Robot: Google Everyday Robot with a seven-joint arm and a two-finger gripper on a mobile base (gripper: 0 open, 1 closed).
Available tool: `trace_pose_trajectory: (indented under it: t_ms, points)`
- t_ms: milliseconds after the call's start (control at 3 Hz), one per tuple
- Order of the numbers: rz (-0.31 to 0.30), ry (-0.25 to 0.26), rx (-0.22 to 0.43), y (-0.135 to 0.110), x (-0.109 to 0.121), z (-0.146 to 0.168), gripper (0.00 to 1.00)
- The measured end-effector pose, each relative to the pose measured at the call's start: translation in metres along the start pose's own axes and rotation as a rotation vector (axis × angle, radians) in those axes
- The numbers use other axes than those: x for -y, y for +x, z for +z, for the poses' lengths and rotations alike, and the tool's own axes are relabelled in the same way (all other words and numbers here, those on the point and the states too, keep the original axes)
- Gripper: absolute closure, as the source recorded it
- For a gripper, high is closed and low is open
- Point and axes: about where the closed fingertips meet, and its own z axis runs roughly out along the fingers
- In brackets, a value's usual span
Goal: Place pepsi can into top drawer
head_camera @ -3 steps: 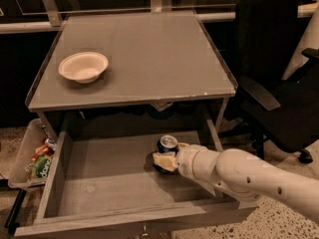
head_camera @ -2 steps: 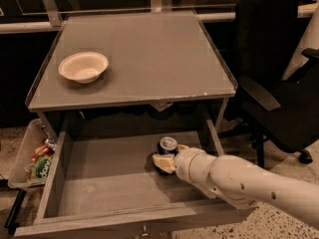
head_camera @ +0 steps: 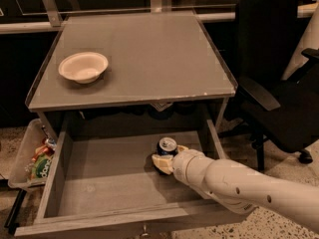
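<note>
At the left edge, a bin (head_camera: 31, 156) of snack packets sits beside the open top drawer (head_camera: 107, 176), not involved. White bowl (head_camera: 83, 66) is on the tabletop (head_camera: 154, 54), far left, untouched.

Drawer is pulled fully out toward the near side, with its flat bottom bare on the left and middle. Pepsi can (head_camera: 167, 146) stands upright on the drawer floor right of centre, about midway front to back and with a gap to the right wall, silver top up.

Gripper (head_camera: 163, 163) is inside the drawer, with its fingers on either side of the can. Can't tell from this view whether it's clamped on the can or has let go. The arm (head_camera: 244, 183) comes in low from the near right over the drawer's front corner. Black office chair (head_camera: 279, 83) is off to the right, well apart.

Change over the last second: basically none at the can. It has the same spot and the same upright pose. The gripper has stayed with it, and only the forearm has settled a little lower and flatter.

My read: the can is bottomed out in the drawer and the placement is effectively done. What's left is to release, if that hasn't happened, then back out up and to the near right. The risk is clipping the can or the right wall on the way out and tipping it.
</note>
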Motion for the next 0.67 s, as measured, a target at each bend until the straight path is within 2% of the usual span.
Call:
trace_pose_trajectory:
  t_ms: [333,667]
  points:
    - [0.0,0.0,0.0,0.0,0.0,0.0,0.82]
    - [0.0,0.0,0.0,0.0,0.0,0.0,0.58]
